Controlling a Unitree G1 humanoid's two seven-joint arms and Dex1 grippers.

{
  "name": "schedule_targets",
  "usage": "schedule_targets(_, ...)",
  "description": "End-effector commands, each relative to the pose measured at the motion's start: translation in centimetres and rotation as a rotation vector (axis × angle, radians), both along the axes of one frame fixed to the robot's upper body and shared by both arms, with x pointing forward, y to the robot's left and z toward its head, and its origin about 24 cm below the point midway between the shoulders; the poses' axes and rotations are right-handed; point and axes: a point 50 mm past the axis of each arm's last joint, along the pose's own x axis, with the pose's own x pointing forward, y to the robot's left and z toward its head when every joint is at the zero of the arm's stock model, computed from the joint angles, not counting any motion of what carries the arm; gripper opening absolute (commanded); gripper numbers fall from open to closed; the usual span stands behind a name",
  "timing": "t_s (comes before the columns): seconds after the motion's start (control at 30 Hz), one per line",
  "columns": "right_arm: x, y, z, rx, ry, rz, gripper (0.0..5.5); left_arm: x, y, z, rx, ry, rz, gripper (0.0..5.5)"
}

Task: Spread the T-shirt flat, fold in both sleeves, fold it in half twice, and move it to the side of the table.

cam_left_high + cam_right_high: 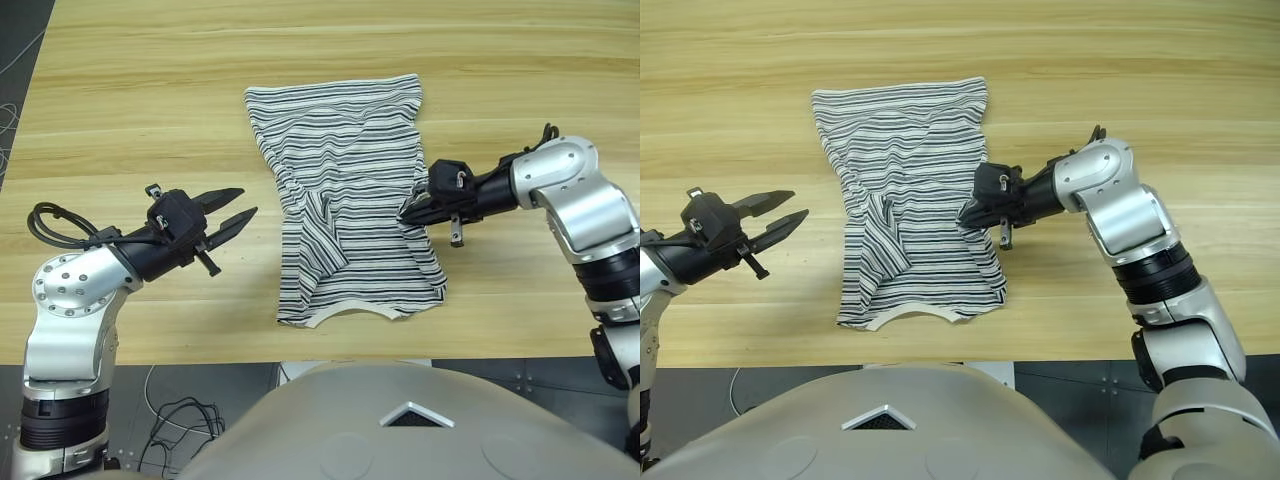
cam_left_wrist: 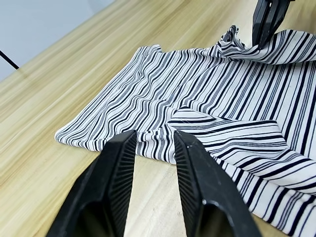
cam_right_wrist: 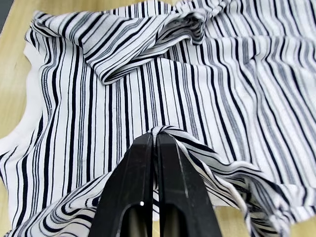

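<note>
shirt (image 1: 345, 200): striped, rumpled on table (image 1: 130, 100)
left gripper (image 1: 248, 201): fingers spread, just beside shirt
right gripper (image 1: 403, 215): pinching shirt's edge

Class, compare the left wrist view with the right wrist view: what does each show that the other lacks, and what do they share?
Left wrist view alone: the left tool, open, pointing at the edge of the T-shirt. Right wrist view alone: the shirt's white trim. Both: the striped T-shirt, the wooden table, and the right tool shut on a raised fold of the cloth.
</note>
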Motion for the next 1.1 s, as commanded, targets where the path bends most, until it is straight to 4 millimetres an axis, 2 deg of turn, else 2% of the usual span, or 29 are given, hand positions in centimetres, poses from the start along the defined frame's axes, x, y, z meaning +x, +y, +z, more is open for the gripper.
schedule_targets(0.03,0.4,0.5,-0.5,-0.008,0.0,-0.013,0.13,0.1,0.0,-0.2,0.01,-0.001,-0.013,1.42)
schedule_targets(0.1,0.5,0.7,-1.0,-0.008,0.018,-0.031,0.13,0.1,0.1,-0.2,0.01,-0.001,-0.014,1.42)
schedule_targets(0.33,0.6,1.4,-1.7,0.012,0.023,-0.044,1.31,0.1,0.2,-0.5,0.009,0.001,-0.01,1.42)
schedule_targets(0.53,0.8,1.3,-0.3,0.074,0.016,-0.048,1.31,0.1,0.1,-0.4,-0.008,-0.002,-0.012,1.42)
schedule_targets(0.67,1.6,-0.5,2.4,0.182,0.056,-0.124,1.31,0.2,-0.4,0.1,-0.068,-0.028,-0.031,1.42)
schedule_targets(0.77,1.8,-4.3,4.0,0.189,0.042,-0.191,1.31,0.0,-0.9,1.2,-0.142,-0.081,-0.08,1.42)
schedule_targets(0.87,0.2,-8.1,3.5,0.123,0.027,-0.166,1.31,-0.3,0.1,-0.2,0.139,-0.134,-0.162,1.42)
schedule_targets(0.93,-2.0,-10.0,1.8,0.007,0.04,-0.102,1.31,-1.2,0.8,-1.5,0.345,-0.121,-0.308,1.42)
schedule_targets(0.97,-3.2,-10.9,0.7,-0.087,0.005,-0.031,1.5,-1.9,1.4,-2.1,0.46,-0.105,-0.416,1.59)
schedule_targets(1.03,-5.2,-11.9,-0.9,-0.221,-0.1,0.171,1.83,-3.3,2.3,-2.7,0.608,-0.094,-0.6,1.89)
schedule_targets(1.1,-6.3,-11.9,-1.8,-0.224,-0.201,0.336,2.2,-4.1,2.7,-2.6,0.647,-0.105,-0.692,2.22)
